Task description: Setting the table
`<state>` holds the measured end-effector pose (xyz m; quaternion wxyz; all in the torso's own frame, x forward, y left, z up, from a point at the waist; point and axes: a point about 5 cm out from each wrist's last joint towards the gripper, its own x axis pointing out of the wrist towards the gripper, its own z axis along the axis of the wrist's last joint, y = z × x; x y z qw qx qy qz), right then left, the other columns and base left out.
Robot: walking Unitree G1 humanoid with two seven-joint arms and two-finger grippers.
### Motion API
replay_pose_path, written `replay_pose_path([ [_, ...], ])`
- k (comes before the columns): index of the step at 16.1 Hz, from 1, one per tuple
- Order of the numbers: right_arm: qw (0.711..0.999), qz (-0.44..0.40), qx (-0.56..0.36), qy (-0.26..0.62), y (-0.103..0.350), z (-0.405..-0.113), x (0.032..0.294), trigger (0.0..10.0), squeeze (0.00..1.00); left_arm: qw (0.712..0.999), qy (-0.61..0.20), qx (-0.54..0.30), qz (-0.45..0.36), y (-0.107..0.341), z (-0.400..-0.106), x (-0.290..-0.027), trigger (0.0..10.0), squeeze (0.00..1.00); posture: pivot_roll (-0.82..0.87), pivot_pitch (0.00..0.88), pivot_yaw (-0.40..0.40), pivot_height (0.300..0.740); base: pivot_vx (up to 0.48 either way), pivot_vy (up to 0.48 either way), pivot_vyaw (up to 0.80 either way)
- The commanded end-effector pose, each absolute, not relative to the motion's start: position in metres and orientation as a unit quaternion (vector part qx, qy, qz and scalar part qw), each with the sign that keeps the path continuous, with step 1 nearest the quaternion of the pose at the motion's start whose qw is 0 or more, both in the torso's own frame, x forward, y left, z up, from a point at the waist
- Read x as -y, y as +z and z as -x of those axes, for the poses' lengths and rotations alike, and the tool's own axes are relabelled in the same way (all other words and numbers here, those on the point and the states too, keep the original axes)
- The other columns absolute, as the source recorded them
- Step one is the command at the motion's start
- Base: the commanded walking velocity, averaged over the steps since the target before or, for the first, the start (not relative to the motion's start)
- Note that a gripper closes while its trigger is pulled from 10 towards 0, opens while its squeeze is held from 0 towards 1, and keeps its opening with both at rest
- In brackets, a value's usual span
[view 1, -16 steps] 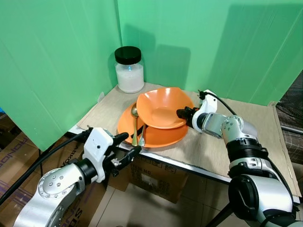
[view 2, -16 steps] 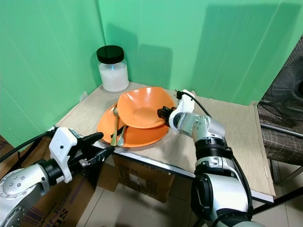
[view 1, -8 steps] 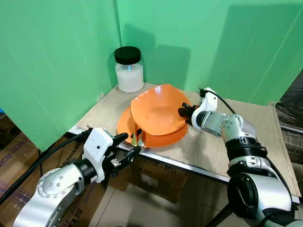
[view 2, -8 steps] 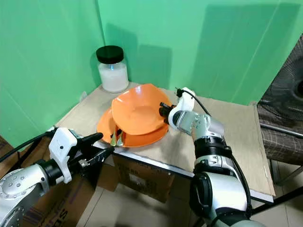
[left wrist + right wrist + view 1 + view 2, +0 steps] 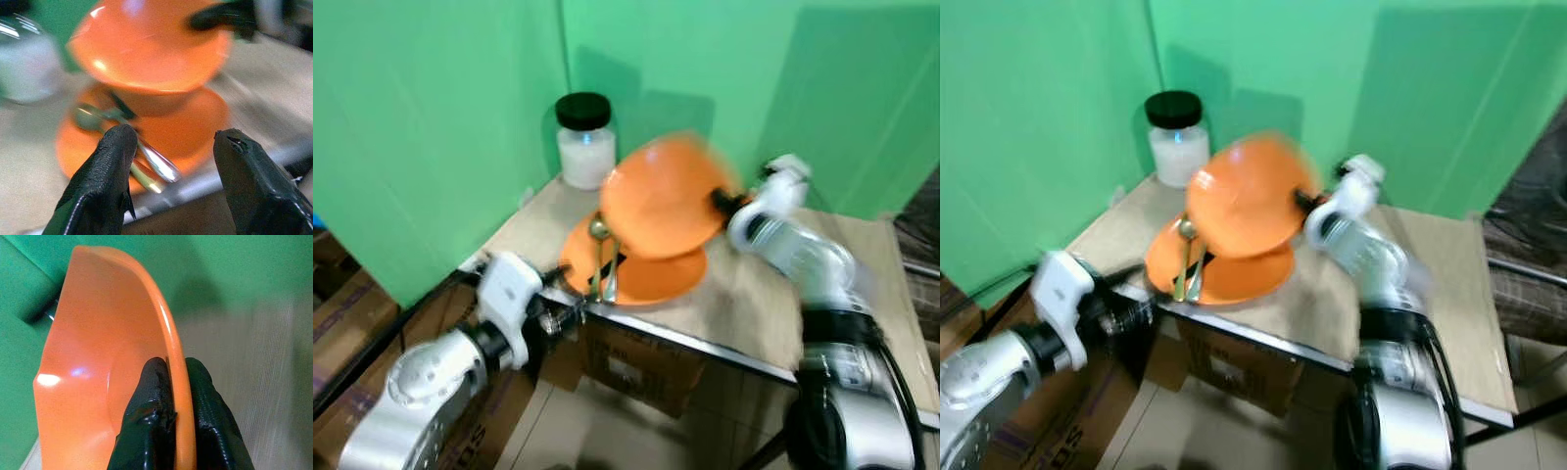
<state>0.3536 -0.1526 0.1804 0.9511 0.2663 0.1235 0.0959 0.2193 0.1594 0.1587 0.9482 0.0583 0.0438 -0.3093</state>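
My right gripper (image 5: 718,201) is shut on the rim of an orange bowl (image 5: 661,196), which hangs tilted above an orange plate (image 5: 646,277); the wrist view shows its fingers (image 5: 151,396) pinching the bowl (image 5: 98,396) at the edge. Metal cutlery (image 5: 599,262) lies on the plate's left side, and a spoon bowl shows at its top. My left gripper (image 5: 566,311) is low at the table's front edge, open, with the plate (image 5: 195,127) and cutlery (image 5: 146,164) just beyond its fingers (image 5: 105,186). The eye views are blurred.
A glass jar (image 5: 584,142) with a black lid and white contents stands in the back left corner of the wooden table (image 5: 773,294). Green screens wall in the back and left. A cardboard box (image 5: 636,362) sits under the table.
The right gripper has lifted the bowl off the plate and tilted it up, uncovering the cutlery. The left gripper has barely moved at the table's front edge. The camera has shifted a little.
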Motion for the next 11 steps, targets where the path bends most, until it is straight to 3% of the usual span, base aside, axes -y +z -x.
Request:
replay_pose_path([
  [1, 0.968, -0.221, -0.04, 0.112, 0.211, -0.348, 0.152, 10.0, 0.0, 0.957, -0.284, -0.02, -0.061, 0.17, -0.223, -0.161, 10.0, 0.0, -0.03, 0.0, 0.02, 0.74, 0.0, 0.0, 0.0],
  [3, 0.974, -0.183, 0.021, 0.132, 0.227, -0.323, 0.149, 10.0, 0.0, 0.971, -0.231, 0.004, -0.065, 0.179, -0.229, -0.16, 10.0, 0.0, -0.03, 0.0, 0.031, 0.74, 0.0, 0.0, 0.0],
  [4, 0.983, -0.095, 0.09, 0.13, 0.236, -0.306, 0.145, 10.0, 0.0, 0.978, -0.196, 0.015, -0.074, 0.182, -0.231, -0.158, 10.0, 0.0, -0.04, 0.0, 0.043, 0.74, 0.0, 0.0, 0.0],
  [6, 0.981, -0.052, 0.136, 0.128, 0.24, -0.292, 0.141, 10.0, 0.0, 0.982, -0.173, 0.016, -0.078, 0.182, -0.232, -0.156, 10.0, 0.0, -0.04, 0.0, 0.048, 0.74, 0.0, 0.0, 0.0],
  [9, 0.981, -0.082, 0.147, 0.093, 0.234, -0.269, 0.145, 10.0, 0.0, 0.985, -0.153, 0.031, -0.076, 0.185, -0.231, -0.145, 10.0, 0.0, -0.04, 0.0, 0.031, 0.74, 0.0, 0.0, -0.8],
  [11, 0.983, -0.049, 0.154, 0.09, 0.232, -0.262, 0.145, 10.0, 0.0, 0.985, -0.145, 0.033, -0.091, 0.185, -0.232, -0.143, 10.0, 0.0, -0.04, 0.0, 0.027, 0.74, 0.0, 0.0, -0.8],
])
